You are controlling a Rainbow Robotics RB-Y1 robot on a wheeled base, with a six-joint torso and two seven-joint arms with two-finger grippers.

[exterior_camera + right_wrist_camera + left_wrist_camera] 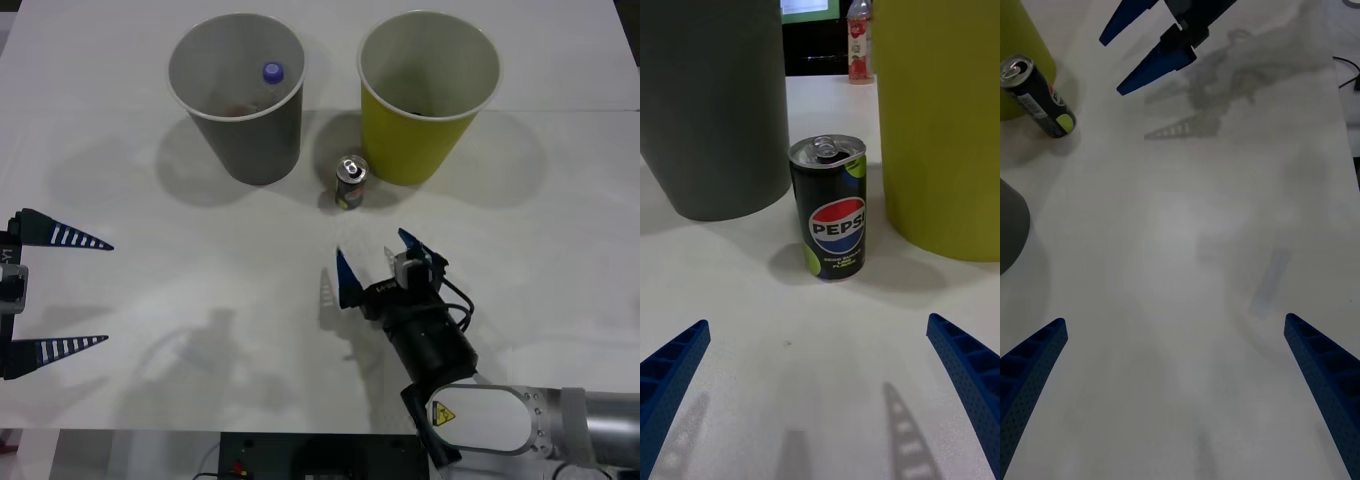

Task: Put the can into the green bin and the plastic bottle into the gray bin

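Blue-purple is the cap of the plastic bottle (272,72), and you can see it already lying inside the gray bin (192,70), so that half of your task looks done. What is left is the can (351,182): it stands upright on the white table (200,290), in the gap between the two bins and just beside the foot of the green bin (415,145), not yet touched.

Your right gripper (378,258) sits near the can on the robot's side of it, low over the table and pointed at it, jaws spread wide with nothing between them. From its wrist camera the can stands centred between the two blue fingers (966,360), still some way ahead.

The can is short and dark, black with yellow-green patches and a Pepsi roundel facing you, its silver top and pull tab showing; the mouth looks opened. It is much shorter than either bin.

Your left gripper (60,290) waits at the table's left side, jaws also wide and empty.
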